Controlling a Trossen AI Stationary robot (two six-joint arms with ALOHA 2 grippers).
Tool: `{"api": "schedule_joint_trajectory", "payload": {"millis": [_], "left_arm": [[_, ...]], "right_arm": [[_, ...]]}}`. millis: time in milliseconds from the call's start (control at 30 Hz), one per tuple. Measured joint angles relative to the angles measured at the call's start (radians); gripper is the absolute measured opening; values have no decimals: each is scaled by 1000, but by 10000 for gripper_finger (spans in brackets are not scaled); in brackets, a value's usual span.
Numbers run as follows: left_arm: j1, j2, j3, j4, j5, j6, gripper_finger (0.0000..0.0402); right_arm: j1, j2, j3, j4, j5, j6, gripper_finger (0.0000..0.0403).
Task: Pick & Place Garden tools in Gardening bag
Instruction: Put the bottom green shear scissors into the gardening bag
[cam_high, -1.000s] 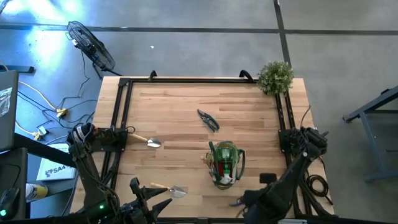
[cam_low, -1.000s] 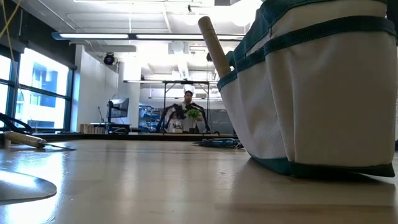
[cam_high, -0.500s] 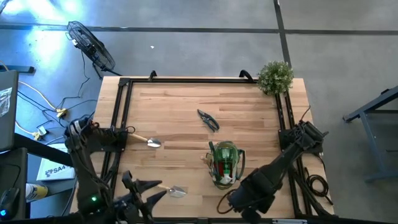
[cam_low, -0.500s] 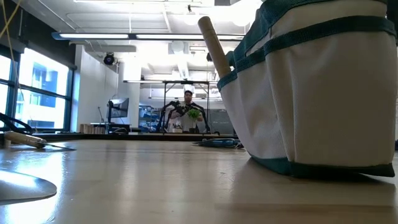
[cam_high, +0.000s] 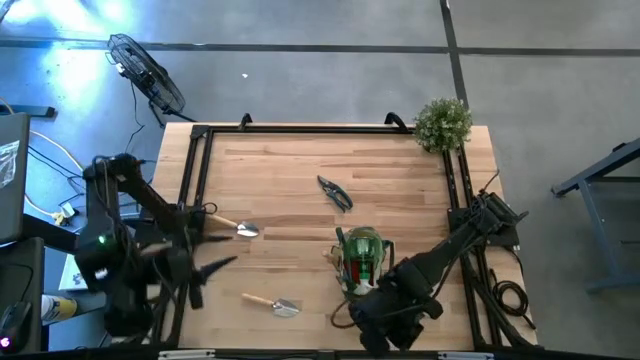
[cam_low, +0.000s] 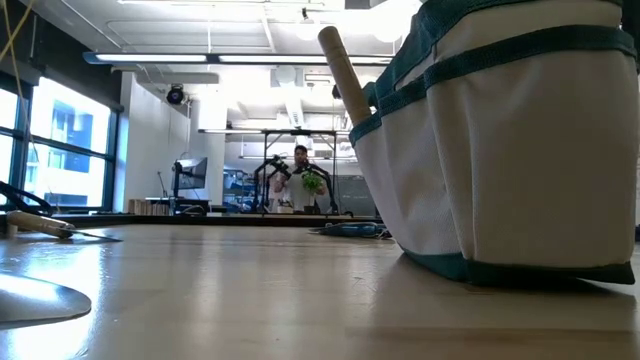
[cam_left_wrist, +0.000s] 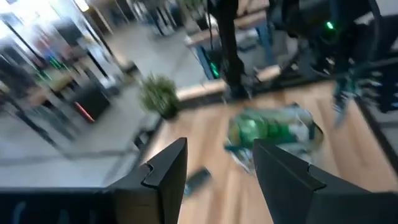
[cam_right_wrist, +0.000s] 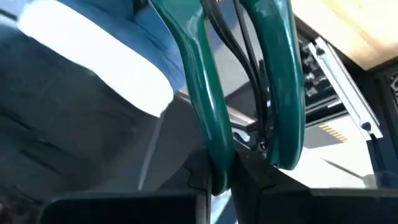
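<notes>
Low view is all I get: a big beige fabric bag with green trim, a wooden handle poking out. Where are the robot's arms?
Observer: Neither shows there. From above, the right gripper hangs at the table's near edge, beside the beige fabric bag.
Operator: Is it holding anything?
Observer: Yes. Its wrist camera shows it shut on green-handled pruning shears.
Operator: And the other arm?
Observer: The left gripper is open and empty, at the table's left edge near two wooden-handled trowels.
</notes>
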Motion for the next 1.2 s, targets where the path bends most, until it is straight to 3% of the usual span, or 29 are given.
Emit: {"api": "schedule_joint_trajectory", "payload": {"millis": [200, 667, 900, 1200], "left_arm": [[0, -29, -1, -237, 34, -226, 175], [0, -30, -2, -235, 85, -174, 175], [0, -30, -2, -236, 127, -157, 175], [0, -34, -105, -235, 123, -159, 175]], "right_arm": [[-45, 0, 29, -24, -10, 60, 23], [-129, 25, 28, -86, -113, 127, 23], [-166, 82, 28, -67, -221, 99, 23], [-205, 93, 28, -60, -325, 110, 23]]}}
